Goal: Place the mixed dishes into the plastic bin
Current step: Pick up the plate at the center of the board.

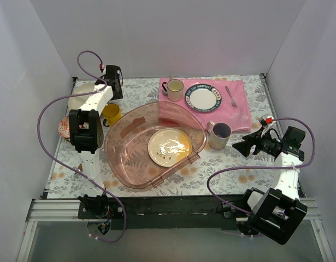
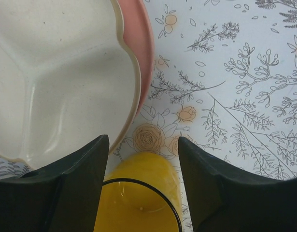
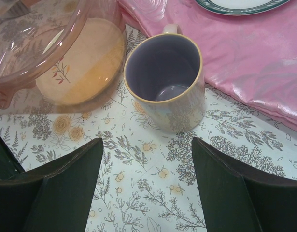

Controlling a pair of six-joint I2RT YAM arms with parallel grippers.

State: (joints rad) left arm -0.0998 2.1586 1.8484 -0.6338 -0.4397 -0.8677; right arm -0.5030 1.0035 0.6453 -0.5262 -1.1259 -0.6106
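The translucent pink bin sits mid-table with the cream floral plate inside. My left gripper is open over the yellow mug. In the left wrist view its gripper straddles the mug without touching. The cream three-section plate lies just left, on a pink-rimmed dish. The small red patterned bowl is at the far left. My right gripper is open and empty, short of the grey mug. In the right wrist view its gripper faces the mug.
A pink cloth at the back right holds a blue-rimmed white plate, a cream dark-rimmed mug and a fork. White walls enclose the table on three sides. The bin's rim lies left of the grey mug.
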